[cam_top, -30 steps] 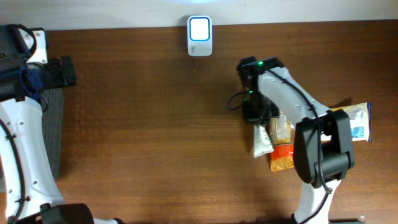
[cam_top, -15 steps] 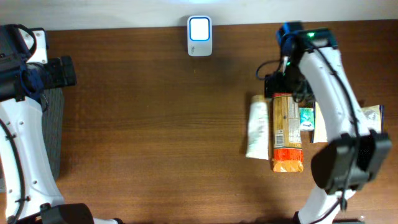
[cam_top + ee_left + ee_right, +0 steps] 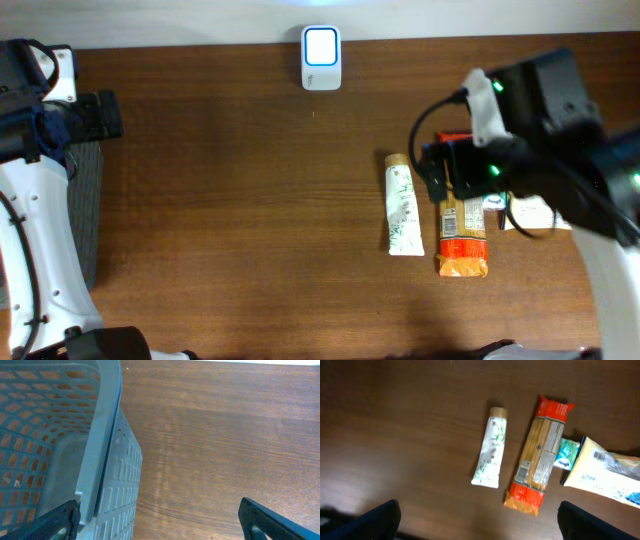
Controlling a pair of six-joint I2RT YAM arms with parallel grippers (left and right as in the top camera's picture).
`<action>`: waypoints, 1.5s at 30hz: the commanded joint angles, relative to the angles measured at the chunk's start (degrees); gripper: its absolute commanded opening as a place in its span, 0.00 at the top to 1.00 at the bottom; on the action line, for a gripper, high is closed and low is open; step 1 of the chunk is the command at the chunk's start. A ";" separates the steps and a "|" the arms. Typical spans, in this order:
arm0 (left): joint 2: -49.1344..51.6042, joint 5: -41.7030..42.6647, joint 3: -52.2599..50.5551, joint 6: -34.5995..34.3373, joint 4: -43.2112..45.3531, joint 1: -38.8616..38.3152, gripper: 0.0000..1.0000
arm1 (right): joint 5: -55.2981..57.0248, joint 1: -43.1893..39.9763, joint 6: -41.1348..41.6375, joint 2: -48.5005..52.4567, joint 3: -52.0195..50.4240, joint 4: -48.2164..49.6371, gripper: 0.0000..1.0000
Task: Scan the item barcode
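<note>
Overhead: the right arm [image 3: 530, 110] has lifted clear of the goods it was down among a second ago. It leaves a tube [image 3: 404, 212] just left of an orange packet [image 3: 462, 240] on the right of the bench [image 3: 230, 200], well apart from the scanner [image 3: 321, 45] at the far edge.

Left wrist: the left end effector [image 3: 160, 520] hangs spread and empty beside a basket [image 3: 107, 460].

Right wrist: the right end effector [image 3: 480, 522], newly spread, holds nothing above tube, packet, sachet [image 3: 567, 454] and pouch [image 3: 605, 477].

Only the tube now lies apart, but nothing looks scanned yet. A pick seems next.
</note>
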 commanded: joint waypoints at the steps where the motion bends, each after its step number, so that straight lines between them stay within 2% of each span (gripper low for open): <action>1: 0.04 0.02 0.37 -0.48 0.09 -0.28 0.01 | 0.76 0.42 -0.20 -4.02 0.70 -0.39 0.01; 4: 0.04 0.02 0.37 -0.50 0.09 -0.28 0.01 | 2.95 0.42 0.09 -6.49 0.68 -0.39 0.01; 7: 0.04 0.04 0.37 -0.48 0.09 -0.28 0.01 | 6.93 0.42 6.19 -9.86 0.68 -0.35 0.01; 10: 0.04 0.04 0.37 -0.48 0.09 -0.28 0.01 | 8.85 -4.11 4.79 -15.47 -3.50 8.70 0.01; 12: 0.04 0.04 0.37 -0.48 0.09 -0.28 0.01 | 0.83 -9.29 -7.69 -22.25 -13.09 21.42 0.01; 13: 0.04 0.04 0.37 -0.50 0.09 -0.28 0.01 | -0.68 -11.30 -9.70 -26.77 -19.91 27.69 0.01; 18: 0.04 0.04 0.37 -0.48 0.09 -0.28 0.01 | -1.86 -17.66 -9.66 -49.24 -59.01 58.82 0.01; 20: 0.04 0.04 0.37 -0.48 0.09 -0.28 0.01 | -3.87 -18.78 -9.62 -59.63 -77.83 72.28 0.01; 24: 0.04 0.04 0.37 -0.48 0.09 -0.28 0.01 | -6.60 -18.71 -7.96 -73.88 -103.25 92.13 0.01; 26: 0.04 0.04 0.37 -0.48 0.09 -0.28 0.01 | -6.86 -18.64 -6.60 -78.25 -111.21 97.92 0.01; 29: 0.04 0.04 0.37 -0.48 0.09 -0.28 0.01 | -6.82 -18.64 -6.62 -82.62 -117.09 99.49 0.01; 33: 0.04 0.04 0.37 -0.50 0.09 -0.28 0.01 | -6.60 -18.18 -6.64 -82.73 -120.48 99.51 0.01; 37: 0.04 0.02 0.37 -0.50 0.09 -0.28 0.01 | -6.78 -18.18 -6.62 -82.73 -120.56 92.94 0.01; 45: 0.04 0.04 0.37 -0.48 0.09 -0.28 0.01 | -6.75 -18.25 -6.64 -82.71 -120.56 93.11 0.01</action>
